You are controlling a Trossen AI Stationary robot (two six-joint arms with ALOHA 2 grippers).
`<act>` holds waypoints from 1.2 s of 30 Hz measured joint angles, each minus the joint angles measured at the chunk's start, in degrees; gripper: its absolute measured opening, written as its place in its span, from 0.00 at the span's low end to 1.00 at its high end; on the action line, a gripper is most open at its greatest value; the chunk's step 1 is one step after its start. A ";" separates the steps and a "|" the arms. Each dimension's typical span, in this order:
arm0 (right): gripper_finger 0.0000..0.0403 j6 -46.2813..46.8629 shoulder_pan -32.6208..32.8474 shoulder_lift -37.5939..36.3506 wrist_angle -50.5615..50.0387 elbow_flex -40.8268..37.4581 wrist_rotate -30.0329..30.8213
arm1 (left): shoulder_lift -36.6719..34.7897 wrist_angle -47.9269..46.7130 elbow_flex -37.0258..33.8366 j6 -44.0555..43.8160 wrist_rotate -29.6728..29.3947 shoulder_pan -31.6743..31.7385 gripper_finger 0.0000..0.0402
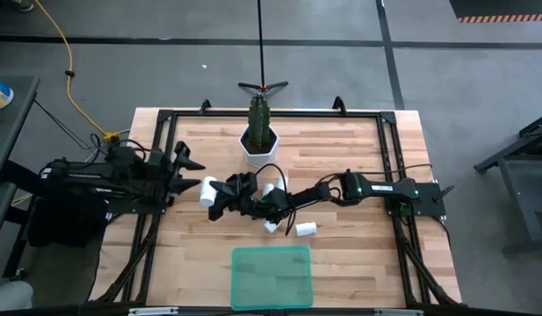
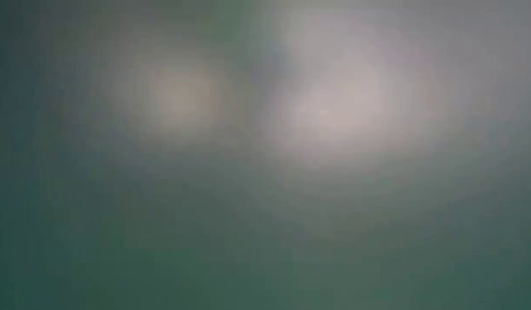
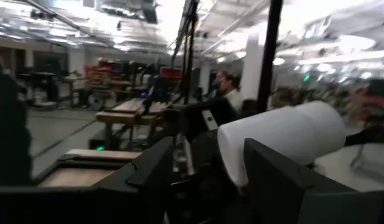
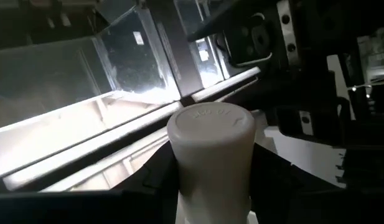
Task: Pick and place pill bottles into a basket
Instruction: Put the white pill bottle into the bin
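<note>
My right gripper (image 1: 225,198) reaches across the table toward its left side and is shut on a white pill bottle (image 1: 208,191), which also shows in the right wrist view (image 4: 209,149). My left gripper (image 1: 193,173) is open at the table's left. The held bottle (image 3: 282,140) is just past the tip of one of its fingers (image 3: 276,177); I cannot tell whether they touch. Several other white bottles (image 1: 274,186) (image 1: 306,229) lie on the table under the right arm. The green tray (image 1: 271,276) lies at the near edge. The low view shows only a green blur. My right gripper pinches the bottle's body (image 4: 207,186) between its two fingers, which lie across the bottle. They come slanting upward from the table's right. The bottle's ends point to the sides of the fingers. The bottle looks lifted clear of the table.
A white hexagonal pot with a green plant (image 1: 260,140) stands at the far middle. A black frame (image 1: 389,140) runs round the tabletop. Bare wood lies between the loose bottles and the tray.
</note>
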 joint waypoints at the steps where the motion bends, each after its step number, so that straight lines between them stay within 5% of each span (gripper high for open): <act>1: 0.34 0.47 -0.10 0.21 0.02 -0.01 -0.33 | -0.03 -0.64 0.00 1.66 -1.17 -0.04 0.57; 14: 0.34 5.37 -2.51 2.66 -1.40 -0.03 -8.01 | -0.04 -14.01 -0.04 17.54 -26.56 0.03 0.57; 21: 0.34 5.58 -3.85 2.40 -0.17 0.08 -11.24 | -0.51 8.39 -0.04 23.08 -32.87 0.03 0.57; 25: 0.34 3.30 -4.81 2.01 0.08 0.08 -16.61 | -0.55 19.63 0.00 15.16 -32.38 0.03 0.57; 30: 0.34 -2.10 -6.46 1.28 -2.47 5.26 -26.10 | -0.49 19.23 0.02 6.06 -30.71 0.01 0.57; 36: 0.33 -12.39 -8.11 1.14 -20.75 19.10 -49.06 | -0.44 17.04 0.02 -9.51 -28.42 0.01 0.57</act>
